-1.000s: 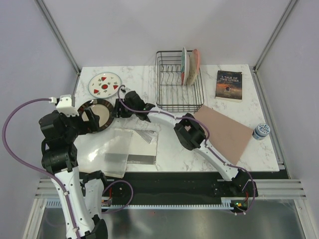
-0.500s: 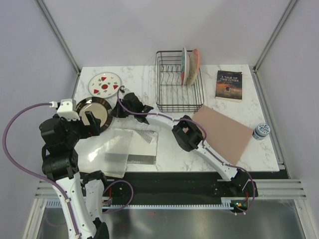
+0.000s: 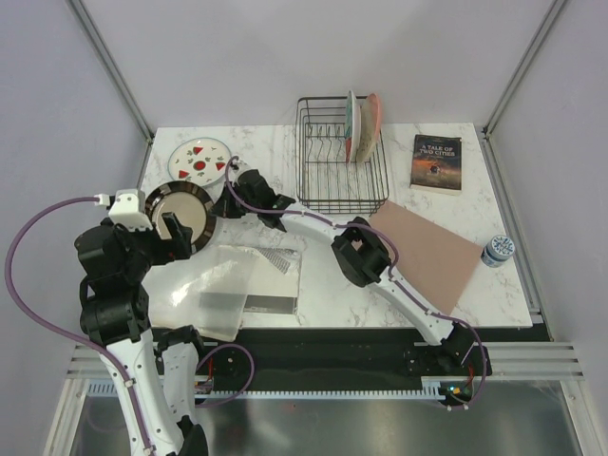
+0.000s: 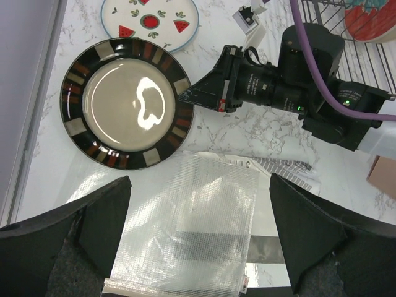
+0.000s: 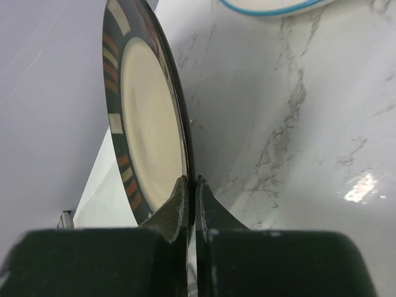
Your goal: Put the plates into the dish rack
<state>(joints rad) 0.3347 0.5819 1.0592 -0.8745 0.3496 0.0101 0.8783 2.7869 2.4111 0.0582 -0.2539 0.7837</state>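
The dark brown-rimmed, cream-centred plate (image 3: 182,211) (image 4: 127,105) lies at the table's left side. My right gripper (image 3: 220,205) (image 5: 190,182) is shut on its right rim (image 5: 148,124), one finger above and one below. The white plate with red fruit marks (image 3: 199,161) (image 4: 150,21) lies flat just behind it. My left gripper (image 4: 199,179) hovers open over the mesh bag, near the dark plate's front edge, holding nothing. The black wire dish rack (image 3: 328,161) stands at the back centre, with a red plate (image 3: 352,123) and a pink plate (image 3: 371,119) upright in its right end.
A clear mesh zip bag (image 3: 228,285) (image 4: 192,229) lies in front of the dark plate. A pinkish-brown mat (image 3: 427,252) lies right of centre, a dark book (image 3: 437,161) at the back right, and a small jar (image 3: 498,250) by the right edge.
My right gripper's jaws closed onto the dark plate's rim and shifted slightly back with it. My left gripper barely moved.
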